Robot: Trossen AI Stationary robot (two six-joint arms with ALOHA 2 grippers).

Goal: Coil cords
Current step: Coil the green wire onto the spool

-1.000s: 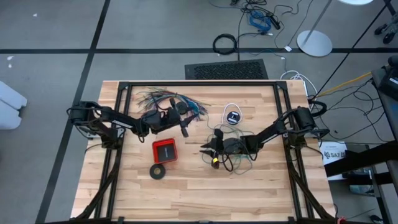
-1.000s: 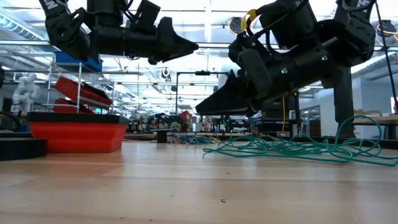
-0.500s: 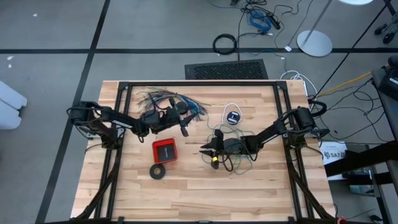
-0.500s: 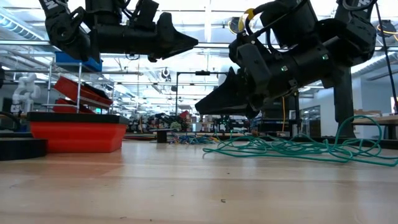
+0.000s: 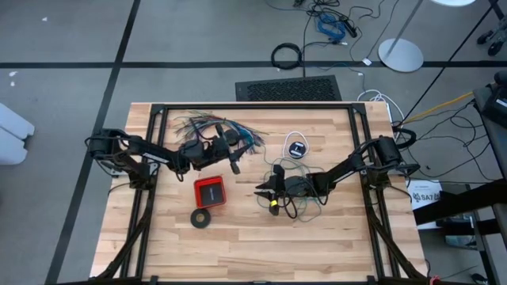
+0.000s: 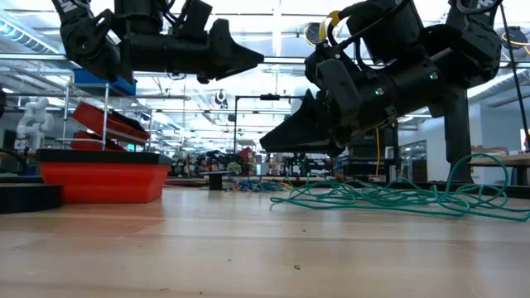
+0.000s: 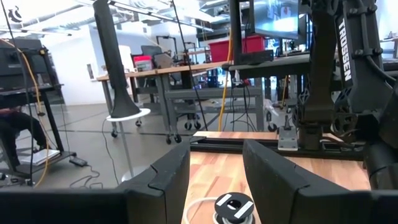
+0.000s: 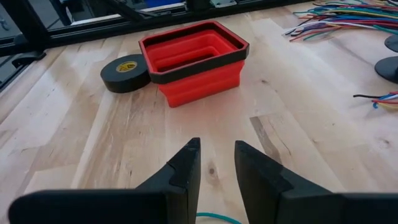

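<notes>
Both jaws part-open, empty, above wood-grain table; thin teal wire loose tangle; boxy red tray.

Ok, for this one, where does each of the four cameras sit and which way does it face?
High view: overhead, straight down on the table; both arms show, left gripper and right gripper near the middle.
Low view: at tabletop height, level across the green wire into the room; both arms hang in from above.
Left wrist view: past its own open fingers toward the black round piece.
Right wrist view: past its own open fingers at the red tray and tape roll.
Shared: high and right wrist views both show tray and tape.
</notes>
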